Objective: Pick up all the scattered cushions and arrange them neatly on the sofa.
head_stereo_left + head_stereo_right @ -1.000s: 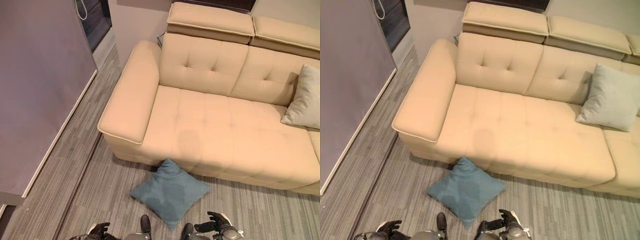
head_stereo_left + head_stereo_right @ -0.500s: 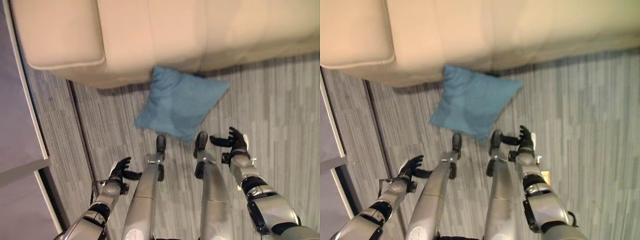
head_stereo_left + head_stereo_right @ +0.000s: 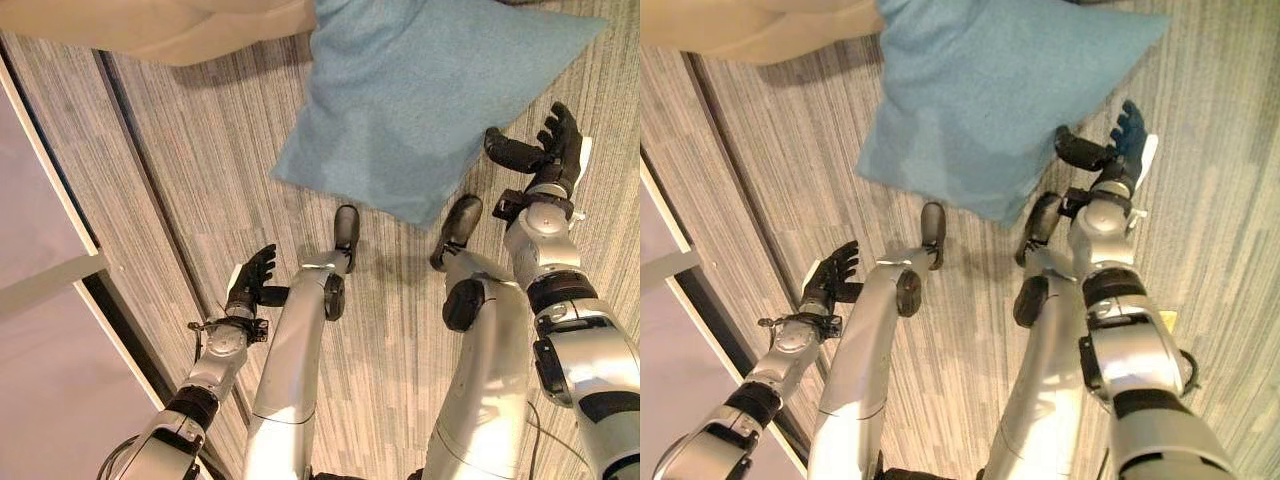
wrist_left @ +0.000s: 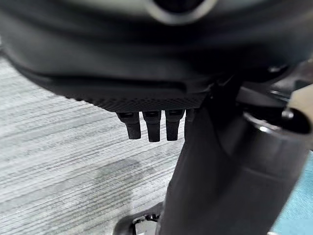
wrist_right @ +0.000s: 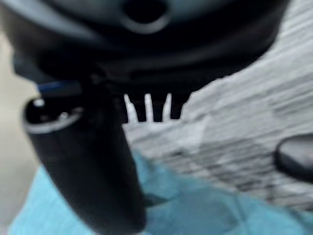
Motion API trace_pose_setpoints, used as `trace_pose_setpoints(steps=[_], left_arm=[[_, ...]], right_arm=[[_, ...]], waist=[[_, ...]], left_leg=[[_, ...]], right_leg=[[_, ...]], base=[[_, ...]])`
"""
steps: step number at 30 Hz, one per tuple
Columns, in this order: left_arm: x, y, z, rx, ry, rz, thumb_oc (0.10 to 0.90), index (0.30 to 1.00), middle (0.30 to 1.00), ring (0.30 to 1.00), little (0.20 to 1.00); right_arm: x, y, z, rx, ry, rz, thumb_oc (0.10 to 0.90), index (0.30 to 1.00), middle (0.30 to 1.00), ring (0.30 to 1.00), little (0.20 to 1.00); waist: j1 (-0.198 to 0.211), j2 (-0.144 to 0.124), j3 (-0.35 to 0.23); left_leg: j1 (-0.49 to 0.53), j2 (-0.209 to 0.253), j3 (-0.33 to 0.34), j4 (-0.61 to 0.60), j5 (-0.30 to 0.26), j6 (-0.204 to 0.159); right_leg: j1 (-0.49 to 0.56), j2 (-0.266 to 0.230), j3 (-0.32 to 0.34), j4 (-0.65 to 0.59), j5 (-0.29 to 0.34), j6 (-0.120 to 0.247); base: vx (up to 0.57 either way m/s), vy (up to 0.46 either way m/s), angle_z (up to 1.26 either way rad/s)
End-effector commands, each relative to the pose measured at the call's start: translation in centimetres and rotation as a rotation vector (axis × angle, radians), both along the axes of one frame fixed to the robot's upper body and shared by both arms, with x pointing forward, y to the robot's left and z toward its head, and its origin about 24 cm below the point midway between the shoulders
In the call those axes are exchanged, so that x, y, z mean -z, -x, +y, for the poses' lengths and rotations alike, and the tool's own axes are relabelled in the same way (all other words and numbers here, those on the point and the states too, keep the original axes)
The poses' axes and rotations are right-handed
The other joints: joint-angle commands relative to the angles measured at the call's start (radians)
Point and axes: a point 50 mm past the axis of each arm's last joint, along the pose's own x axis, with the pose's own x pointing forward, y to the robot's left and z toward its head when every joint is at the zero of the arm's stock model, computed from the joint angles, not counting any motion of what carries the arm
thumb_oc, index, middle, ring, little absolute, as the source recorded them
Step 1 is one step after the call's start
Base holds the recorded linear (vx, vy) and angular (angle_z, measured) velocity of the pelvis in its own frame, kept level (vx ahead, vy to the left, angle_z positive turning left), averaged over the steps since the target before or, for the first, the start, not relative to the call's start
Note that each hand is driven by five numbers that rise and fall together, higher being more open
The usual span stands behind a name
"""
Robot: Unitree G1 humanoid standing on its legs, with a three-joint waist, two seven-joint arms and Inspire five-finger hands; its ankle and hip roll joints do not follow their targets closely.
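While the blue cushion (image 3: 430,100) lies flat on the grey striped floor (image 3: 200,170), one corner tucked up against the beige sofa (image 3: 160,30) base, the right hand (image 3: 548,150) hangs just beside its nearer edge, fingers spread and relaxed, thumb reaching toward the fabric, holding nothing. Can't tell if the thumb actually touches it. Left hand (image 3: 252,288) is well off to the other side of the cushion, low over the floor, fingers loosely apart, empty too. White baseboard (image 3: 50,190) runs past it on the outside.
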Motion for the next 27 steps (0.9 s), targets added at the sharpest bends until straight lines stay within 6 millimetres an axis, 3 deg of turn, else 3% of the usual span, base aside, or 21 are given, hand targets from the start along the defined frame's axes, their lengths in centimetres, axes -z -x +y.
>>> trace_pose_setpoints(steps=[1,4,6,12,19,25,27], left_arm=[[4.6,4.0,0.3,-0.040,0.032,0.146,0.800,0.900,0.900,0.900,0.900],[3.9,3.7,0.0,-0.010,0.024,0.116,0.800,0.900,0.900,0.900,0.900],[3.6,3.6,-0.1,-0.002,0.023,0.107,0.800,0.900,0.900,0.900,0.900],[2.9,3.0,-0.6,0.015,0.016,0.079,0.800,0.900,0.900,0.900,0.900],[2.2,2.2,-0.9,0.021,0.009,0.050,0.800,0.900,0.900,0.900,0.900],[2.1,1.9,-1.2,0.013,0.019,0.049,0.800,0.900,0.900,0.900,0.900],[2.6,1.9,-1.4,0.013,0.011,0.069,0.800,0.900,0.900,0.900,0.900]], right_arm=[[3.8,0.8,0.2,-0.047,0.021,0.042,0.800,0.900,0.900,0.900,0.900],[2.1,-0.4,3.7,-0.177,0.012,-0.008,0.800,0.900,0.900,0.900,0.900],[1.3,-0.6,5.2,-0.236,0.003,-0.041,0.400,0.300,0.300,0.300,0.300],[-0.1,-0.7,8.2,-0.355,0.037,-0.108,0.400,0.300,0.300,0.300,0.300],[-0.4,-0.2,8.7,-0.380,0.022,-0.162,0.400,0.300,0.300,0.300,0.300],[-0.5,0.7,8.9,-0.386,0.038,-0.219,0.400,0.300,0.300,0.300,0.300],[0.8,1.8,8.5,-0.372,0.041,-0.243,0.400,0.300,0.300,0.300,0.300]], waist=[[-0.026,0.054,-0.106],[-0.005,0.050,-0.103],[-0.001,0.048,-0.106],[0.008,0.032,-0.119],[0.007,0.013,-0.153],[-0.011,-0.011,-0.174],[-0.030,-0.028,-0.181]], left_leg=[[0.039,-0.005,-0.035,-0.070,-0.048,0.004],[-0.008,-0.017,-0.049,-0.044,-0.044,0.000],[-0.020,-0.021,-0.054,-0.043,-0.039,-0.002],[-0.022,-0.035,-0.067,-0.068,-0.017,-0.010],[-0.007,-0.046,-0.071,-0.122,0.004,-0.014],[0.113,-0.036,-0.071,-0.255,0.033,-0.017],[0.239,-0.032,-0.087,-0.371,0.053,-0.017]], right_leg=[[0.127,0.000,0.013,-0.065,-0.113,0.033],[0.092,-0.013,0.008,-0.033,-0.117,0.028],[0.084,-0.015,0.006,-0.030,-0.115,0.029],[0.091,-0.021,-0.009,-0.042,-0.105,0.033],[0.115,-0.018,-0.028,-0.086,-0.083,0.045],[0.240,-0.001,-0.065,-0.218,-0.046,0.073],[0.365,0.000,-0.086,-0.321,-0.022,0.087]], base=[[0.07,-0.043,0.09],[0.04,-0.047,0.02],[0.00,-0.008,0.02],[0.00,-0.025,0.05],[-0.02,-0.007,0.07],[-0.06,0.017,0.00],[-0.09,-0.007,-0.05]])
